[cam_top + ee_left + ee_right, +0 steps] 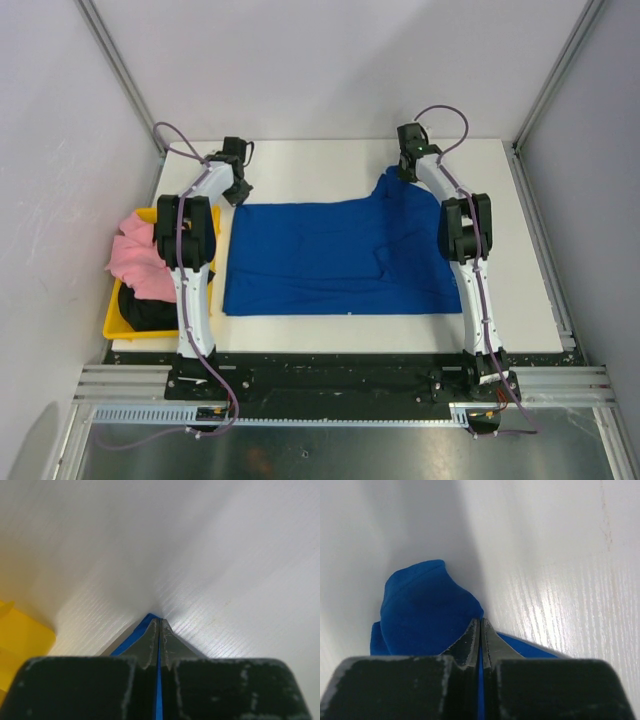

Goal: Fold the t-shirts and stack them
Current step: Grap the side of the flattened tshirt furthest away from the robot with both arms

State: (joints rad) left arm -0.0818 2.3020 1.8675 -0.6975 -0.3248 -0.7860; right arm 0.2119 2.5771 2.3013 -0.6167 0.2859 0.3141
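Yellow bin sits at white table's left side (near end).

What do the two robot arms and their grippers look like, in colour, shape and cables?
The left arm and right arm have white links, black joint blocks and black bases. A thin purple cable loops along each. The left gripper and right gripper are black, with two wedge-shaped fingers, grey and scratched at the tips.

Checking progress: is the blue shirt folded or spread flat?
Partly folded: the blue shirt lies across the table with its near side folded in, one far corner bunched at the right gripper.
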